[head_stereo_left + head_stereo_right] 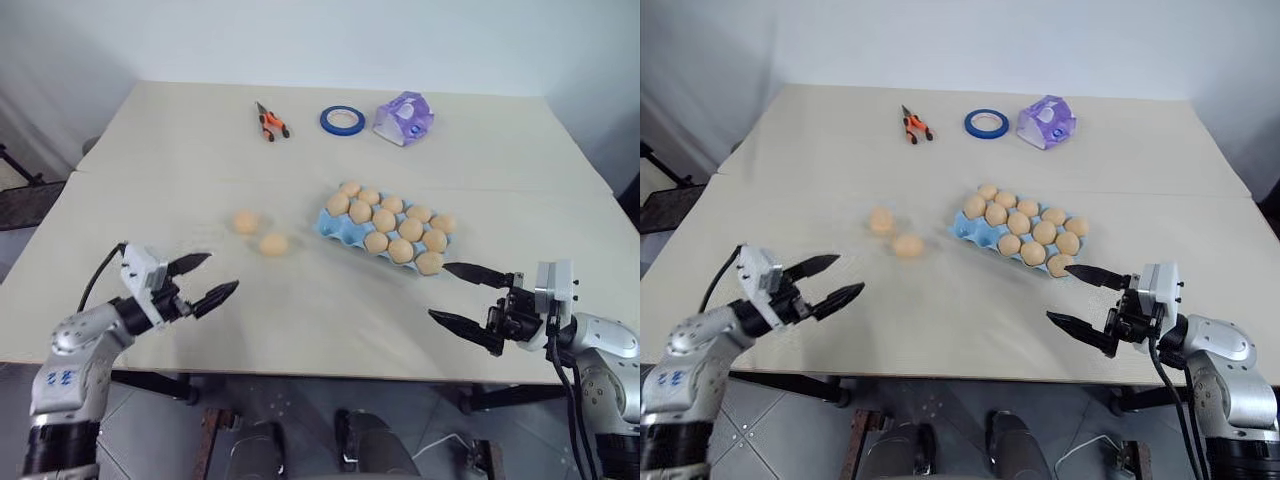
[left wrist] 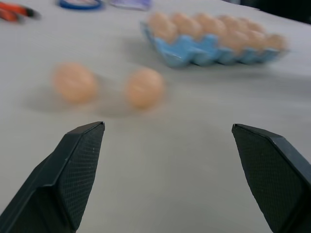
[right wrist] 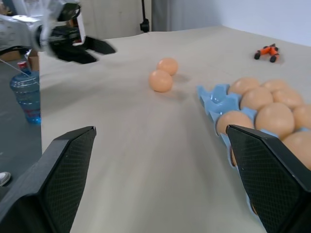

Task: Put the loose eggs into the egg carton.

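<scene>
Two loose eggs (image 1: 259, 233) lie on the bench (image 1: 300, 310), close together but apart, to the left of the egg carton (image 1: 386, 228). The carton is light blue and almost full; its free cups are at the corner nearest to the two eggs, where bare blue edge is visible. The left gripper (image 1: 203, 281) hovers over the bench near its front edge, its fingers spread wide and empty, and it points toward the eggs. The right gripper (image 1: 462, 295) hovers in front of the carton, also spread wide and holding nothing.

The step in hand seems to be the reach of the left gripper to the nearer egg (image 1: 273, 244). To do it well, the gripper should come in low and straight, so that one finger passes on each side of this egg and does not push it against the other egg (image 1: 246, 221). An egg rolls easily on a smooth bench, so a slow approach is better. The fingers should close gently on the widest part of the shell, because a hard squeeze may crack it and a grip near the tip may let it slip out. The right gripper should stay away from the carton meanwhile.
</scene>
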